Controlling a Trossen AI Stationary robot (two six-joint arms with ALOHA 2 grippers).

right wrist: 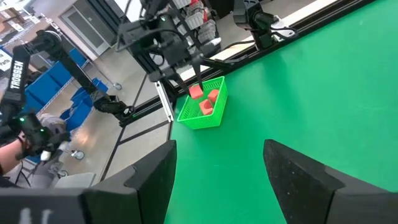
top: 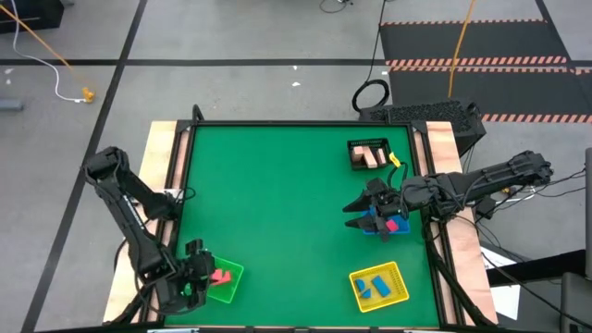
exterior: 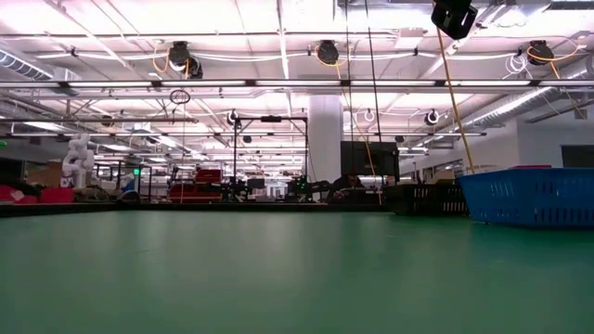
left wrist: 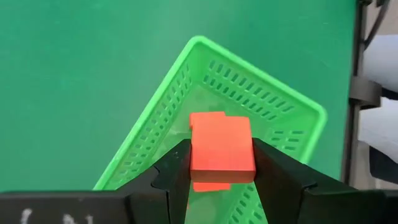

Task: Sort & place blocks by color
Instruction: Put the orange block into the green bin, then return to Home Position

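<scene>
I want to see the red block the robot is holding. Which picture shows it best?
The left wrist view: the red block fills the middle, between the left gripper fingers above the green tray. High and right wrist views show it tiny; the low view misses it.

the left gripper sits at seven o'clock, fingers clamped on something. the right gripper hovers at three o'clock, fingers spread.

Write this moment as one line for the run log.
left gripper: shut on red block, above green tray | right gripper: open, over blue tray | yellow tray: blue blocks
</scene>
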